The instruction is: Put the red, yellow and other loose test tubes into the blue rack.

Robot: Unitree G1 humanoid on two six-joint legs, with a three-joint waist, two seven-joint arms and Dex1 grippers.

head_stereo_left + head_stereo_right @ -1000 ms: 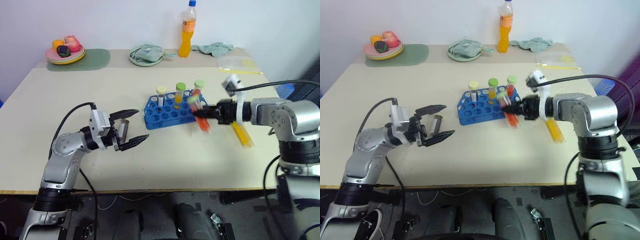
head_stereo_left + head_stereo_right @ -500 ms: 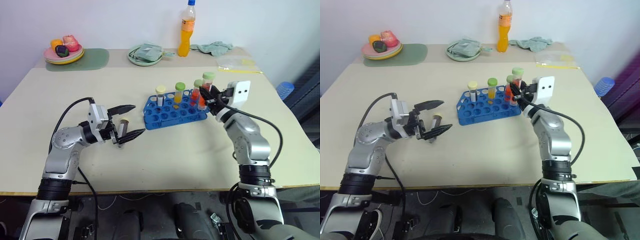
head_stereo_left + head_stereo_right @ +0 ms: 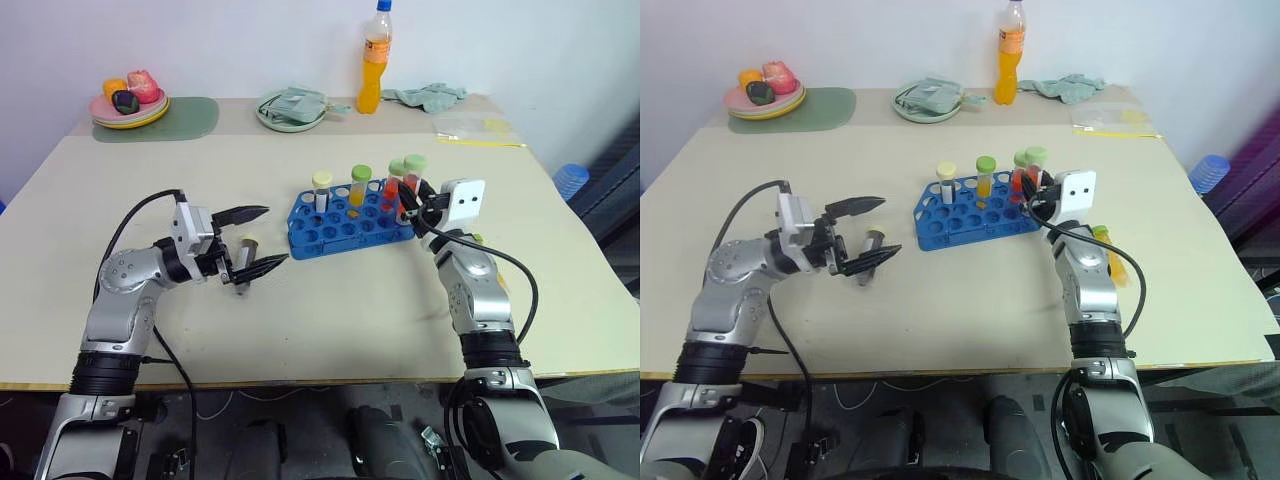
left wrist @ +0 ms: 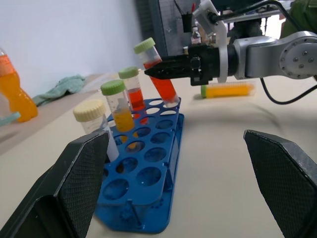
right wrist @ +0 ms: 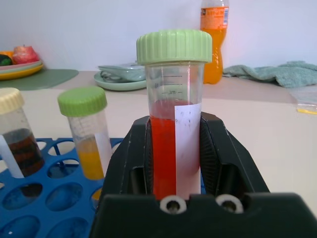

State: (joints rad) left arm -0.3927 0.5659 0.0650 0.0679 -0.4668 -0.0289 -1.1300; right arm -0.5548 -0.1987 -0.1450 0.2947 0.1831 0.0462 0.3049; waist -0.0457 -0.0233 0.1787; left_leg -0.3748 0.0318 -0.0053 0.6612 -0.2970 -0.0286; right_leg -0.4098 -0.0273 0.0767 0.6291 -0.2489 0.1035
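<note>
The blue rack stands mid-table and holds three capped test tubes: a cream-capped dark one, a green-capped yellow one and a green-capped red one. My right gripper is shut on another red, green-capped tube, tilted, with its lower end at a hole in the rack's right end. A yellow tube lies on the table right of that arm. My left gripper is open left of the rack, and a small cream-capped tube lies on the table by its fingers, ungripped.
Along the back edge stand an orange drink bottle, a green plate with a cloth, a plate of fruit on a green mat, another cloth and a clear bag. Bare tabletop lies in front of the rack.
My right arm swung in from the right, turned the red tube from sideways to nearly upright and lowered it to the rack's right end. The left gripper stayed open in place.
</note>
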